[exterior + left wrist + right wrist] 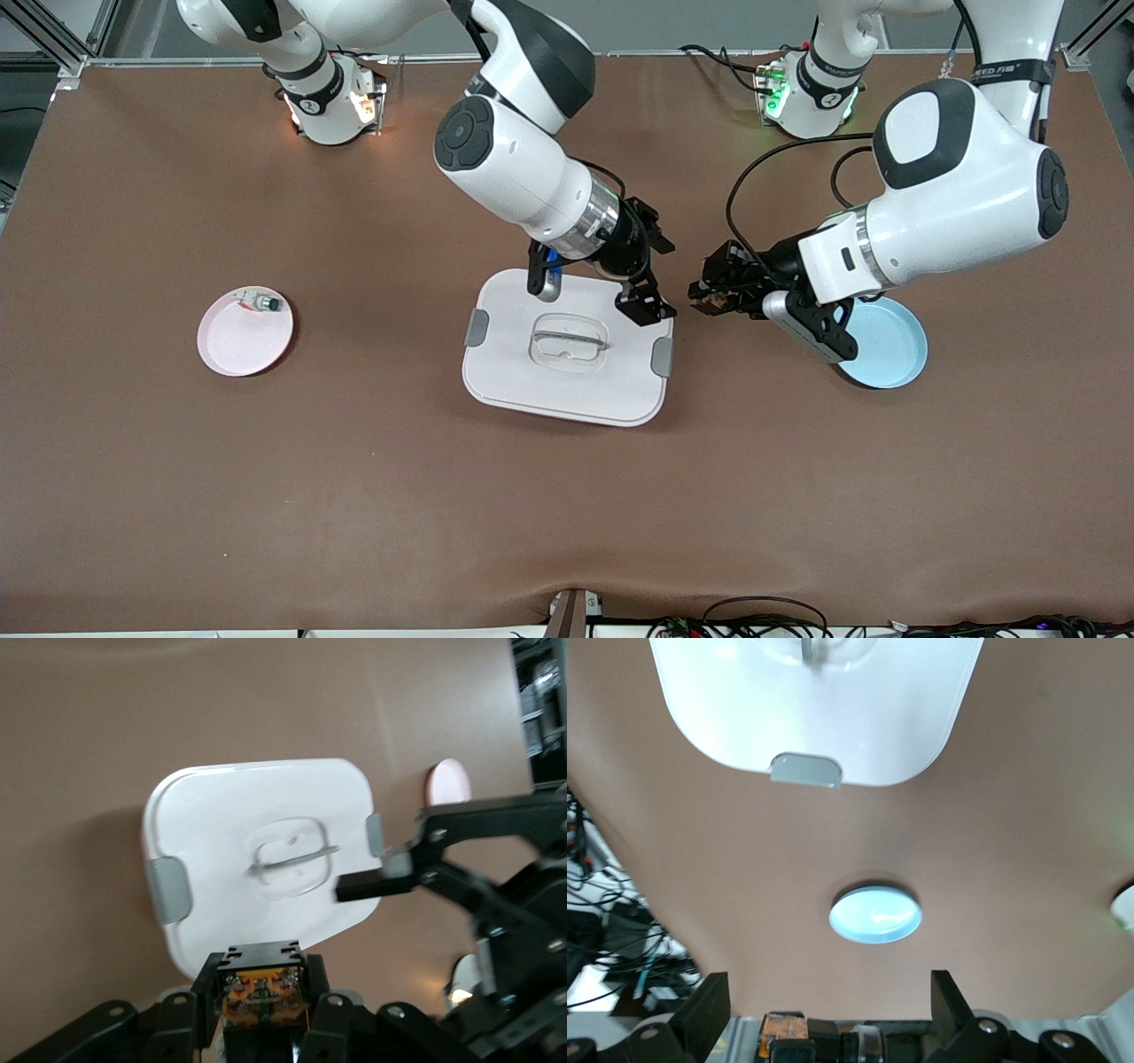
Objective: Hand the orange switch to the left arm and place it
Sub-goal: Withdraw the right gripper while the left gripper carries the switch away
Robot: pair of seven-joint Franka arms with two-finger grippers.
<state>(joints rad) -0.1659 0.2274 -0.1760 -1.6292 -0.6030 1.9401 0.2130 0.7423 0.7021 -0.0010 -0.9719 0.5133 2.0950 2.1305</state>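
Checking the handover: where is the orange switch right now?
In the front view the orange switch sits in the left gripper over the table between the box and the blue plate; the open right gripper is over the box.

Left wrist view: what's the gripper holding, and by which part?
The orange switch, pinched between the left gripper fingers; the hold looks to be across its body. Right gripper open, empty.

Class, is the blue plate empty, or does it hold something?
Empty. The right wrist view shows the whole blue plate with only a bare, shiny surface; nothing lies in it.
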